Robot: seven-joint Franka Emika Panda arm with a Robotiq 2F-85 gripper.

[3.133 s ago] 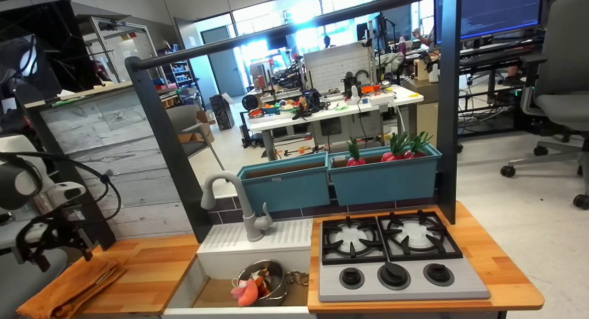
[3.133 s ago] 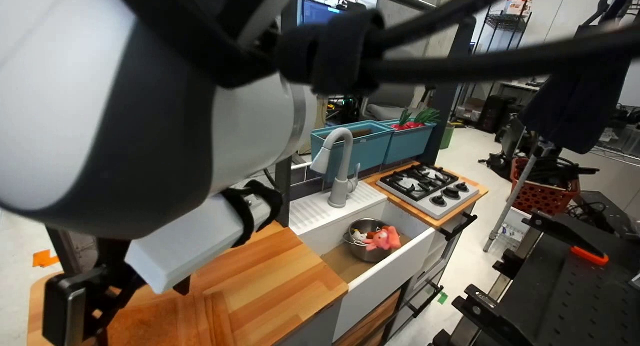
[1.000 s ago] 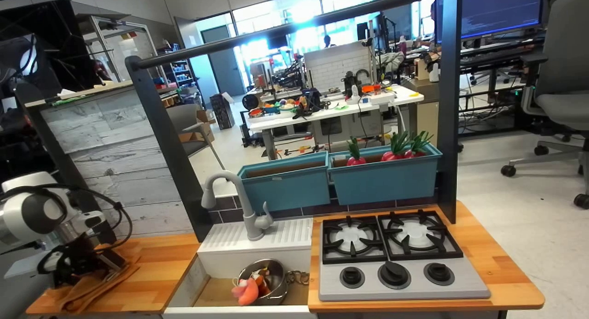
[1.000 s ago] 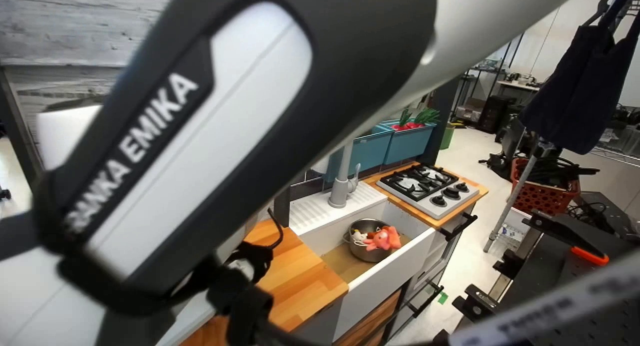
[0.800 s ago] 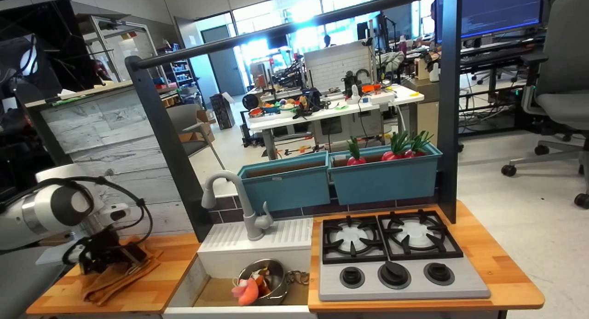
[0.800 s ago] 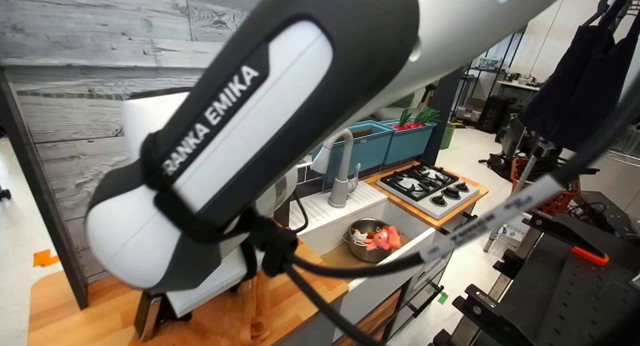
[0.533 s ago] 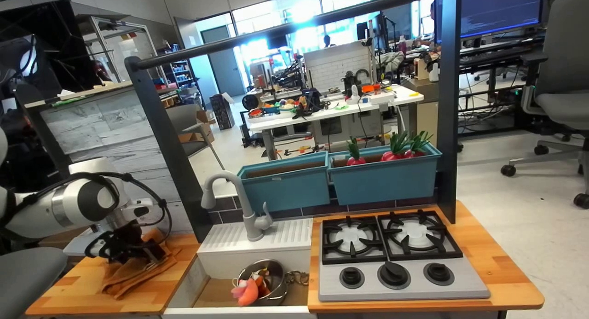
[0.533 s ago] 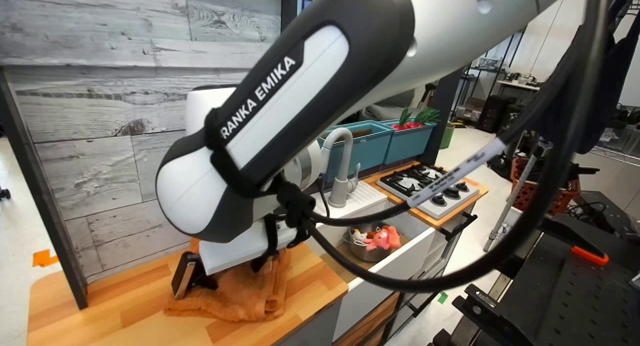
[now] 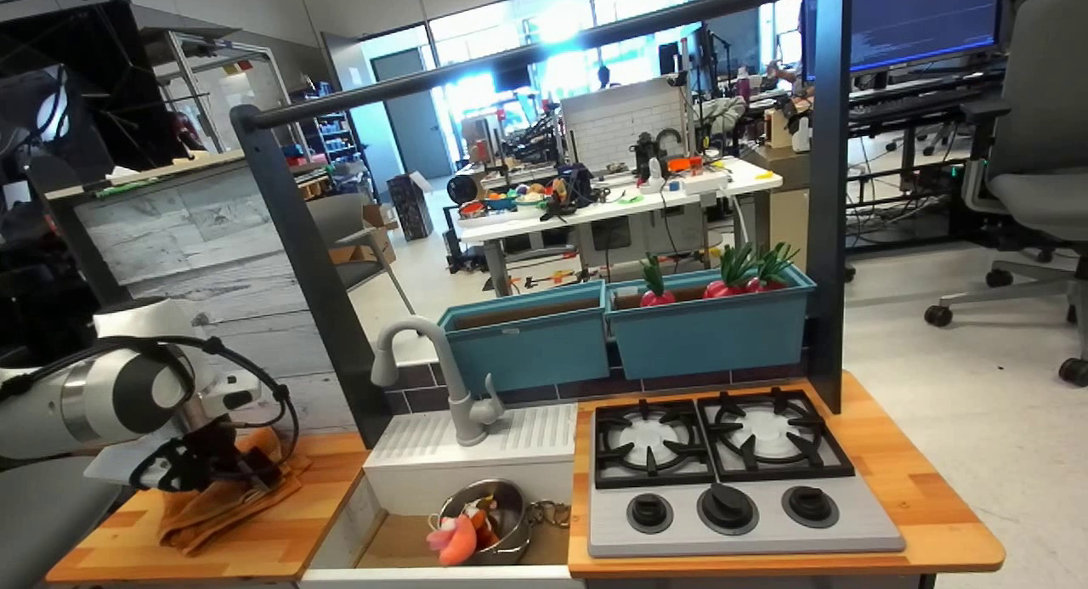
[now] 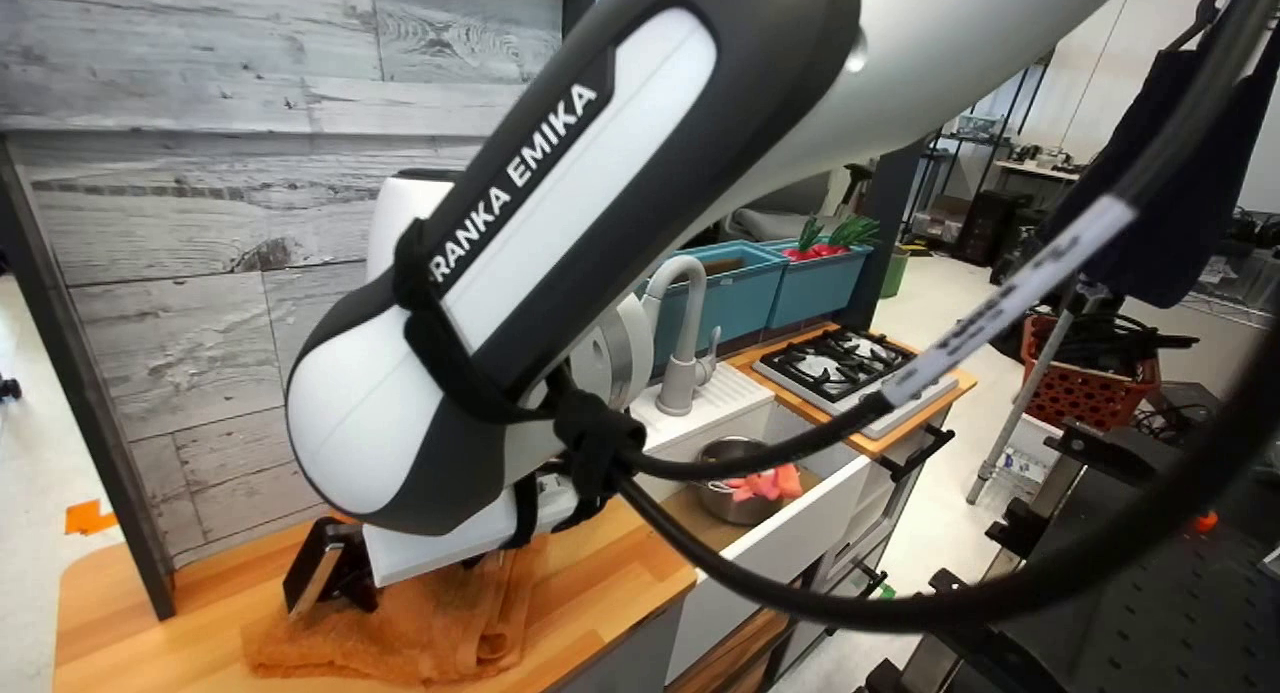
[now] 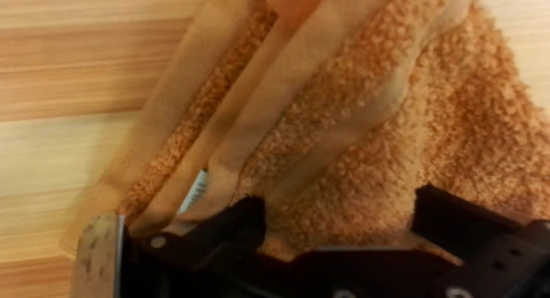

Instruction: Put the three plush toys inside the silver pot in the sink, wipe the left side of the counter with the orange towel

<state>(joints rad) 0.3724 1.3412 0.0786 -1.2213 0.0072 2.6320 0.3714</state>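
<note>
The robot arm (image 10: pixel 590 188) bears the brand marking "RANKA EMIKA" in white capitals on a black field, its lower end adjoining a black strap (image 10: pixel 445 358). The white label (image 10: pixel 1010 298) on the cable (image 10: pixel 780 453) carries blurred, illegible dark print. Print on the white tag (image 11: pixel 194 192) of the orange towel (image 11: pixel 309 126) and on the background monitor (image 9: pixel 926 19) is likewise illegible.

Shiny metal pot (image 9: pixel 510 507), nubbly cloth towel (image 11: pixel 343 134) (smooth-edged).

The rounded white arm (image 10: pixel 640 163) has dark grey panels (image 10: pixel 720 143), white "EMIKA" lettering (image 10: pixel 552 131), black cables (image 10: pixel 930 613) and a black gripper (image 11: pixel 339 201).
</note>
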